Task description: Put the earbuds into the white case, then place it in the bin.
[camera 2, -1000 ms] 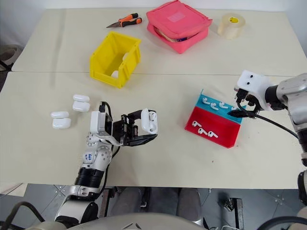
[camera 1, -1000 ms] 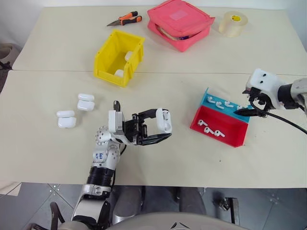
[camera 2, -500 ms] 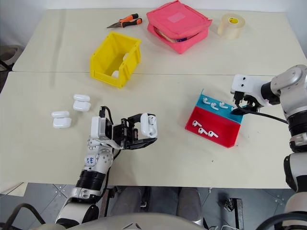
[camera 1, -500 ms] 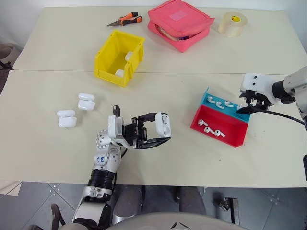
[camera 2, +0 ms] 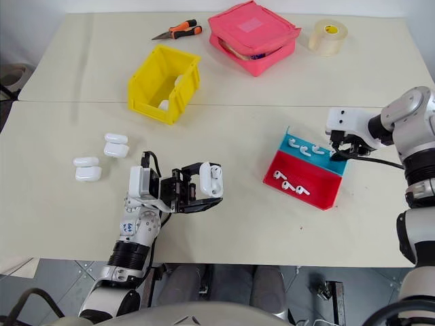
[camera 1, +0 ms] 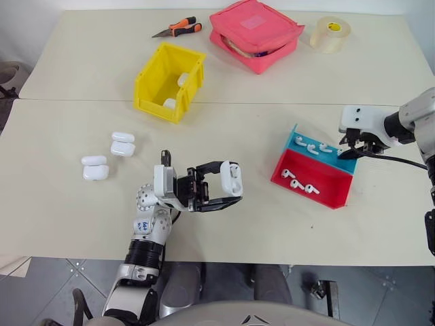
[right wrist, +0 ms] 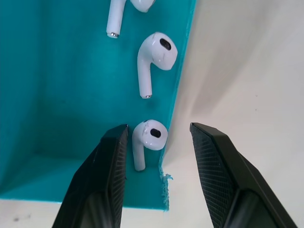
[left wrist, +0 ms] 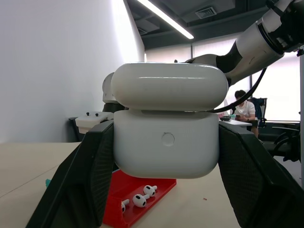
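Note:
My left gripper [camera 1: 230, 182] is shut on a white case [left wrist: 166, 137] and holds it up over the table's near middle, lid open. My right gripper [right wrist: 159, 128] points down into the far right corner of the blue half of a red-and-blue tray [camera 1: 327, 195]. Its fingers stand apart on either side of one earbud [right wrist: 149, 137], with a gap on one side. More earbuds [camera 1: 311, 147] lie in the blue half, and others [camera 1: 296, 182] in the red half. The yellow bin [camera 1: 145, 80] stands at the back left with two white cases inside.
Two spare white cases [camera 1: 122, 144] lie on the table left of my left arm. A pink zip pouch [camera 1: 255, 30], orange-handled pliers [camera 1: 177, 28] and a tape roll [camera 1: 331, 32] line the far edge. A seam crosses the tabletop.
My right gripper has tipped further downward over the tray's blue corner and its fingers have drawn closer together around an earbud. The left gripper and its case have stayed still.

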